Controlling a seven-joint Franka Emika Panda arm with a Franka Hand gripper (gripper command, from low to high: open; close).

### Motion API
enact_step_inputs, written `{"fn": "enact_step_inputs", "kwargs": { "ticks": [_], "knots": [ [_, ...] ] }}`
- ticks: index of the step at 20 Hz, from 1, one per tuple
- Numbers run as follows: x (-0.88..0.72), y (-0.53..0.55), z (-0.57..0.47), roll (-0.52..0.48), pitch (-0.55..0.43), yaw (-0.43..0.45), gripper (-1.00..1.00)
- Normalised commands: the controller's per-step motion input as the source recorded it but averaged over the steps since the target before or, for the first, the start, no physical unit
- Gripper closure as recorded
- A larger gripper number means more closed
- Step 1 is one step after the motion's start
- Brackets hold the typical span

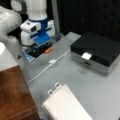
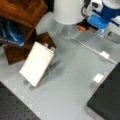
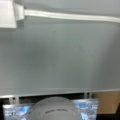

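Orange block (image 1: 48, 50) | at bench (image 1: 82, 82) far edge, just below end effector (image 1: 41, 41) | white cable (image 1: 47, 66) w/ connector nearby | fingers' state: can't tell | risk: descent may snag cable or knock block off edge.

the arm (image 1: 35, 10) is showing white rounded shells with a blue band at the wrist, and the gripper (image 1: 41, 38) is wearing a bright blue plate under a white, boxy head with dark insets.
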Motion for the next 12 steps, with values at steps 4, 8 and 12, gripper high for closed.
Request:
{"fn": "enact_step_inputs", "kwargs": {
  "ticks": [4,8,12],
  "knots": [
    [-0.11,0.23,-0.12,0.214,-0.047,0.021,1.0],
    [-0.11,0.2,-0.14,0.125,-0.051,0.039,1.0],
    [-0.09,0.11,-0.16,0.1,-0.074,0.047,1.0]
  ]
}}
